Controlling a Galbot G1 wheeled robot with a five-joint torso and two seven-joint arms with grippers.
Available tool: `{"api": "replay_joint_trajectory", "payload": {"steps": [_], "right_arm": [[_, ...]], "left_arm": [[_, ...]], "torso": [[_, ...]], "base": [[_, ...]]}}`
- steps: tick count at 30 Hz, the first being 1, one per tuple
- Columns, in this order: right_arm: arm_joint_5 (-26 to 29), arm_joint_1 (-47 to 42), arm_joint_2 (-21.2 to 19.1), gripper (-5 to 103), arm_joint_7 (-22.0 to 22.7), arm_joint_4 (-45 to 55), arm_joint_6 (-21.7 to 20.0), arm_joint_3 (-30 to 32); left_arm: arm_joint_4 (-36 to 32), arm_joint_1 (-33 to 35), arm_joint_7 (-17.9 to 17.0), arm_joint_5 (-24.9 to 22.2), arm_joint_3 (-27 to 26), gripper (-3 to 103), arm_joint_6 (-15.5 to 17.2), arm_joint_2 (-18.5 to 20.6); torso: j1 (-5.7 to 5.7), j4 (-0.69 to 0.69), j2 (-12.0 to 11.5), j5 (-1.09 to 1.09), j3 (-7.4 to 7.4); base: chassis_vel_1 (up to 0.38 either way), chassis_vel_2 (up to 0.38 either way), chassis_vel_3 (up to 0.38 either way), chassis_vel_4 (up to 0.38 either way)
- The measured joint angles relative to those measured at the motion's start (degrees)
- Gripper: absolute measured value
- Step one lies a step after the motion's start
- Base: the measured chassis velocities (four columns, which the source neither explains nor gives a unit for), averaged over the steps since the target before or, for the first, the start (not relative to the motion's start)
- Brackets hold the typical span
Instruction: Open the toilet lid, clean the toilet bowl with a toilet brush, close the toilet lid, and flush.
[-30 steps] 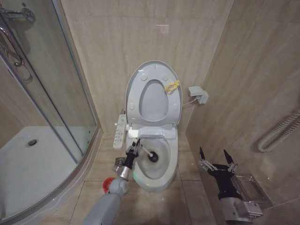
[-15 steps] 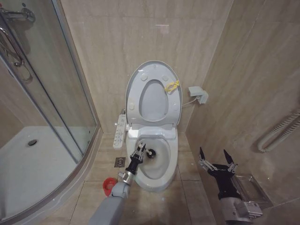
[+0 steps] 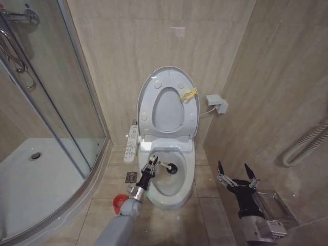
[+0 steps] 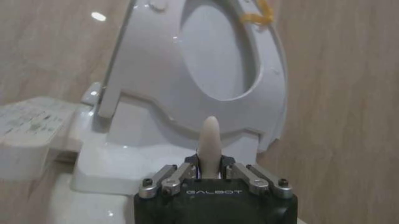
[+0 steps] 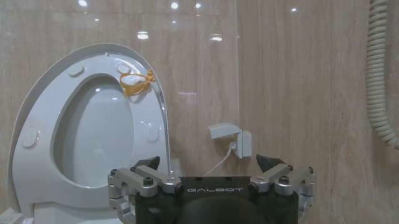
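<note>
In the lower middle of the head view: the left gripper [image 3: 151,165] is reaching over the left rim of the toilet bowl [image 3: 187,182].
Left gripper: it is squeezing the thin white stick of the toilet brush [image 3: 168,167], fingers shut tight on it.
Brush: its dark round head is sitting inside the bowl, toward the middle, and the stick is running back to the gripper.
How the brush is likely feeling: light and thin, with a smooth stick that could twist or slip, so a hold close to the stick's end, like this one, looks right.
Brush tip in the left wrist view: the white stick end [image 4: 208,144] is poking up between the closed fingers.
Lid: the toilet lid [image 3: 146,92] is standing up against the wall in the upper middle, with a yellow tie [image 3: 187,95] on its edge.
How the lid is likely feeling: hard, shiny and slippery, so the edge by the tie looks easiest to pull.
Right gripper [image 3: 234,175]: it is waiting at the lower right, fingers spread wide, holding nothing.
Red cup [image 3: 119,201]: it is sitting on the floor, left of the bowl.
</note>
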Motion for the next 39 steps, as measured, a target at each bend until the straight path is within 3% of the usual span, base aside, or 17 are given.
{"api": "replay_joint_trajectory", "payload": {"steps": [5,8,9,11,13,17,18,21,24,28,31,33,39], "right_arm": [[0.0,0.0,0.0,100,0.0,0.0,0.0,0.0],[0.0,0.0,0.0,100,0.0,0.0,0.0,0.0],[0.0,0.0,0.0,100,0.0,0.0,0.0,0.0],[0.0,0.0,0.0,100,0.0,0.0,0.0,0.0],[0.0,0.0,0.0,100,0.0,0.0,0.0,0.0],[0.0,0.0,0.0,100,0.0,0.0,0.0,0.0],[0.0,0.0,0.0,100,0.0,0.0,0.0,0.0],[0.0,0.0,0.0,100,0.0,0.0,0.0,0.0],[0.0,0.0,0.0,100,0.0,0.0,0.0,0.0],[0.0,0.0,0.0,100,0.0,0.0,0.0,0.0],[0.0,0.0,0.0,100,0.0,0.0,0.0,0.0],[0.0,0.0,0.0,100,0.0,0.0,0.0,0.0],[0.0,0.0,0.0,100,0.0,0.0,0.0,0.0]], "left_arm": [[-2.77,0.17,-0.3,-1.45,0.69,21,0.53,0.21],[-8.92,0.88,-2.38,-11.53,2.29,21,4.86,0.59],[-8.92,0.88,-2.38,-11.53,2.29,21,4.86,0.59],[-11.87,1.63,-4.87,-17.42,3.06,21,7.98,1.52],[-11.89,1.9,-6.24,-16.77,2.94,21,8.6,2.07],[-11.31,2.6,-10.17,-6.33,1.77,21,8.61,5.91],[-11.31,2.6,-10.17,-6.33,1.77,21,8.61,5.91],[-10.74,1.49,-10.86,1.27,1.51,21,7.94,8.06],[-8.05,0.23,-9.76,3.83,1.5,21,7.29,8.12],[-4.23,-0.91,-8.09,3.15,2.94,21,7.56,7.6],[-6.23,-0.64,-8.48,0.92,3.41,21,7.69,7.17],[-10.42,-0.39,-10.5,-2.96,5.12,21,8.83,7.33],[-5.41,-2.78,-9.96,-1.11,5.94,21,8.47,6.73]], "torso": [[0.0,-0.04,0.0,0.0,0.0],[0.0,-0.05,0.0,0.0,0.0],[0.0,-0.05,0.0,0.0,0.0],[0.0,-0.04,0.0,0.0,0.0],[0.0,-0.04,0.0,0.0,0.0],[0.0,0.01,0.0,0.0,0.0],[0.0,0.01,0.0,0.0,0.0],[0.0,-0.02,0.0,-0.01,0.0],[0.0,-0.05,0.0,-0.01,0.0],[0.0,-0.03,0.0,-0.01,0.0],[0.0,-0.01,-0.01,0.0,0.01],[0.0,-0.02,0.0,0.02,0.0],[0.0,-0.03,0.0,0.01,0.0]], "base": [[0.0,0.0,0.0,0.0],[0.0,0.0,0.0,0.0],[0.0,0.0,0.0,0.0],[0.0,0.0,0.0,0.0],[0.0,0.0,0.0,0.0],[0.0,0.0,0.0,0.0],[0.0,0.0,0.0,0.0],[0.0,0.0,0.0,0.0],[0.0,0.0,0.0,0.0],[0.0,0.0,0.0,0.0],[0.0,0.0,0.0,0.0],[0.0,0.0,0.0,0.0],[0.0,0.0,0.0,0.0]]}}
